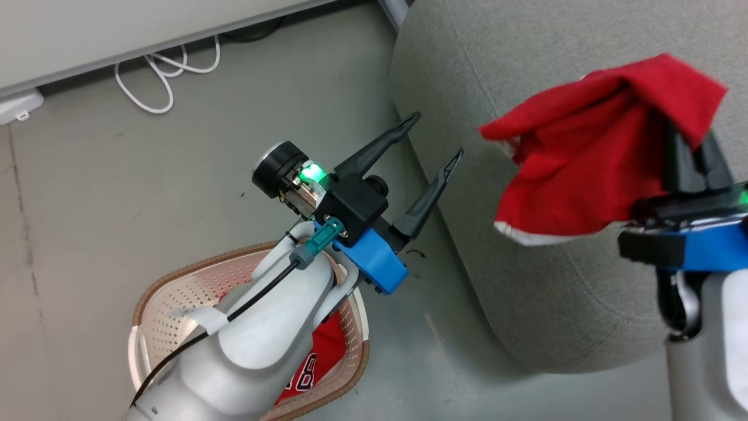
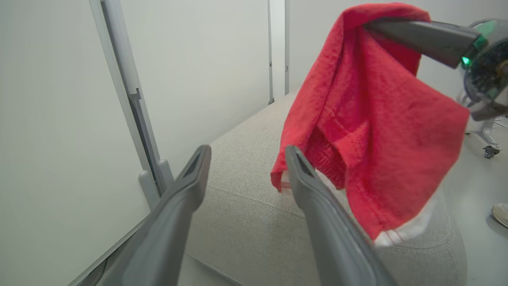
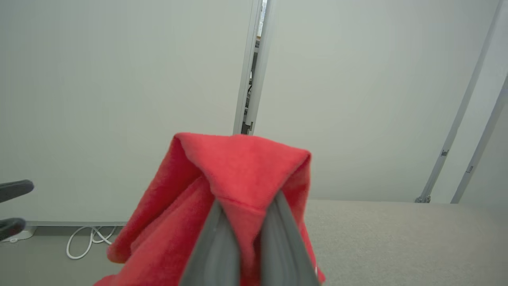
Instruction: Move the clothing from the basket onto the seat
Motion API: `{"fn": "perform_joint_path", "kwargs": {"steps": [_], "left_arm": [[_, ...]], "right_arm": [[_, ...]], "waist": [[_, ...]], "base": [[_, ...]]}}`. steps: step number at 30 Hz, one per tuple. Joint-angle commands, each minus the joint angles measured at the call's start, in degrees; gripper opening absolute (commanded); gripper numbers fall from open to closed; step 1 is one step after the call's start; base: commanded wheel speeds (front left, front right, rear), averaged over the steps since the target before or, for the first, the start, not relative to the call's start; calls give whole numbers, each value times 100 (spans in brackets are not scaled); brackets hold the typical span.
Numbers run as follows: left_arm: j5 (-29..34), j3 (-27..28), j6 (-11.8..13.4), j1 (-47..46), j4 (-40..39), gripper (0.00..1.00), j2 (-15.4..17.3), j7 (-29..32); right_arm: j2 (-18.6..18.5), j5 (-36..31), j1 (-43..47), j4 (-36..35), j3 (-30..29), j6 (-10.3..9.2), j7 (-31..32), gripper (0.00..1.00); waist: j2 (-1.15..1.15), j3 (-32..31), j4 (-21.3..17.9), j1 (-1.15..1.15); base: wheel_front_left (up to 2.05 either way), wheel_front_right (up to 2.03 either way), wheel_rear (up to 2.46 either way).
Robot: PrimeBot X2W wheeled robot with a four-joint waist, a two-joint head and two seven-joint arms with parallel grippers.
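Carrying a garment across: the basket at 7 o'clock holds the lettered jersey, the left hand is spread and empty at centre, and the right hand at 3 o'clock is pinching the white-banded garment above the seat. Next move, by judgement: carry the garment to the basket, then part the fingers over the jersey. Room: grey floor, white cable at 11 o'clock, pale wall panel.

The grey floor carries the cream perforated basket, the large grey seat nearby, and a looped white cable by its far edge.
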Motion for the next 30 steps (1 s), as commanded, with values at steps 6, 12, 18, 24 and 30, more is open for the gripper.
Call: {"fn": "perform_joint_path", "kwargs": {"steps": [6, 12, 18, 24, 30], "left_arm": [[109, 84, 1, -328, -55, 100, 151, -16], [186, -8, -1, -660, -37, 100, 291, 18], [230, -84, -3, -934, -105, 100, 426, 65], [247, -162, -3, -1102, -191, 100, 548, 114], [247, -198, -4, -1168, -256, 100, 638, 125]], "right_arm": [[-280, 123, -930, -260, -544, 3, -19, 0], [-713, 129, -1891, -345, -1072, 3, -19, 0], [-1245, 186, -2793, -141, -1431, 2, -19, 0], [-1758, 232, -3355, 341, -1665, 3, -19, 0], [-2023, 215, -3515, 1005, -1982, 2, -20, 0]], "waist": [[0, 706, 79, 0], [0, 1404, 181, 0], [0, 1969, 202, 0], [0, 2377, 221, 0], [0, 2590, 265, 0]], "base": [[0, 0, 0], [0, 0, 0], [0, 0, 0], [0, 0, 0], [0, 0, 0]]}}
